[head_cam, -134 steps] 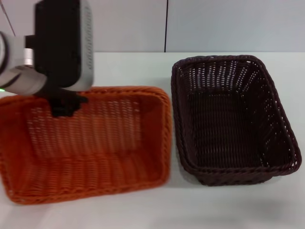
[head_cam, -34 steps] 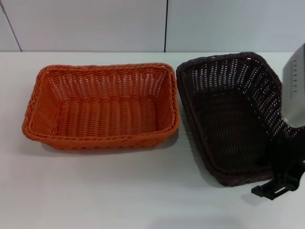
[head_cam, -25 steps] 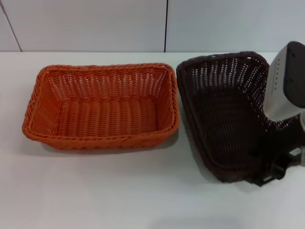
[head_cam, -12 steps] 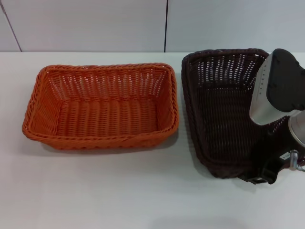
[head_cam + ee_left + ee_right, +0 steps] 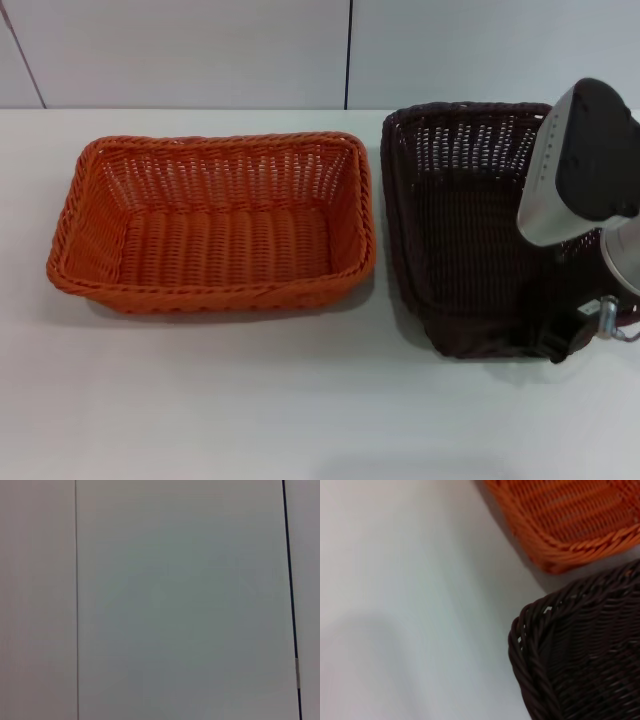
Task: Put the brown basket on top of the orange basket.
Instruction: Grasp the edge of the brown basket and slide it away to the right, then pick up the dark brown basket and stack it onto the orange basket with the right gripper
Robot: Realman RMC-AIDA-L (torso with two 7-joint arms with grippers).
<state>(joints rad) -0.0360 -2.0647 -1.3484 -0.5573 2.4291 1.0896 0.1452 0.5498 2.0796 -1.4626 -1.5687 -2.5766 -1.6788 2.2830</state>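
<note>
Two woven baskets are sitting side by side on the white table (image 5: 300, 420), well apart from stacked.
Right gripper (image 5: 560, 340) is working at the near right corner of the dark brown rectangular wicker basket (image 5: 460, 220), right of the bright orange rectangular wicker basket (image 5: 215, 225); whether its fingers are clenched cannot be told. Basket looks light and stiff; the braided rim seems the best hold. Left gripper is showing nowhere.

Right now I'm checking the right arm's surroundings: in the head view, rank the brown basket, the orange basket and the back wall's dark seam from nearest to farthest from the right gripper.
1. brown basket: at the right gripper, right side.
2. orange basket: left of the brown one.
3. dark seam: back wall, behind both.
</note>
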